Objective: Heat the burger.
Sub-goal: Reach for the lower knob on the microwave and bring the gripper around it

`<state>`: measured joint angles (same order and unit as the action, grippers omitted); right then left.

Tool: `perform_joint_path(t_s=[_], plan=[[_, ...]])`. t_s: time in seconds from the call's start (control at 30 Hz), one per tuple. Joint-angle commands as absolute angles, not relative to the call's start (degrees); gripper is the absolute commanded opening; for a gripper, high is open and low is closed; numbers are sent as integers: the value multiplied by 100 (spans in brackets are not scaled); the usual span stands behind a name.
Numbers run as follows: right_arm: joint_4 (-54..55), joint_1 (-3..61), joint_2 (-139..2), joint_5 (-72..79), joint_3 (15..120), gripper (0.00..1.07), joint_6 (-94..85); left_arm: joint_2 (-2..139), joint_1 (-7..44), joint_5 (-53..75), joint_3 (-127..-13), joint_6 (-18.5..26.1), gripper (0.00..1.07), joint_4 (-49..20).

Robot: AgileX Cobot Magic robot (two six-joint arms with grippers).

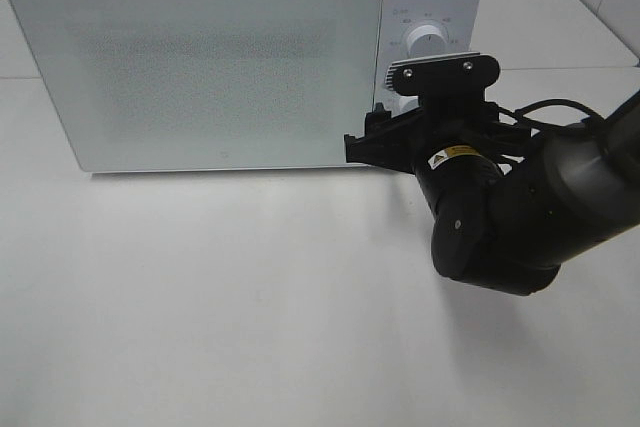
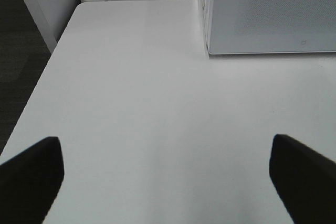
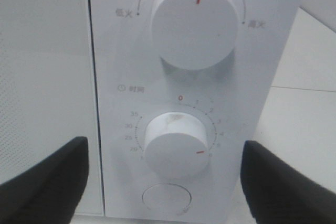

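The burger is out of view; the white microwave [image 1: 200, 57] has its door closed and the frosted window shows nothing inside. My right gripper [image 1: 388, 135] is up against the microwave's control panel. In the right wrist view the right gripper [image 3: 165, 177] is open, its black fingers [image 3: 47, 179] standing wide on either side of the timer knob [image 3: 176, 148] without touching it. The knob's red mark points off to the side, away from the 0. My left gripper [image 2: 168, 174] is open over bare table, with nothing between its fingers.
Above the timer knob is a larger power knob [image 3: 194, 22], and below it a round button [image 3: 166, 199]. The microwave's corner [image 2: 273, 14] stands ahead of the left gripper. The white table [image 1: 220, 297] stretches in front, its edge [image 2: 37, 98] dropping to dark floor.
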<state>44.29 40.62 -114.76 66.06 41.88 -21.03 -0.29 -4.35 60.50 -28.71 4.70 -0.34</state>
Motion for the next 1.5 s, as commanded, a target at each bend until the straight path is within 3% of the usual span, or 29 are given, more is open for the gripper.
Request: perform_joint_path(t_s=[0.03, 1.27, 1.5], plan=[[4320, 3953, -11568, 6566, 4286, 76, -1960, -166, -453, 5959, -2848, 447, 100, -86], [3999, 3673, -11889, 6537, 4836, 76, -1971, -166, -453, 5959, -2848, 447, 100, -80], [4011, 3673, -11889, 6509, 4836, 67, -1982, -166, -453, 5959, -2848, 447, 100, -80]])
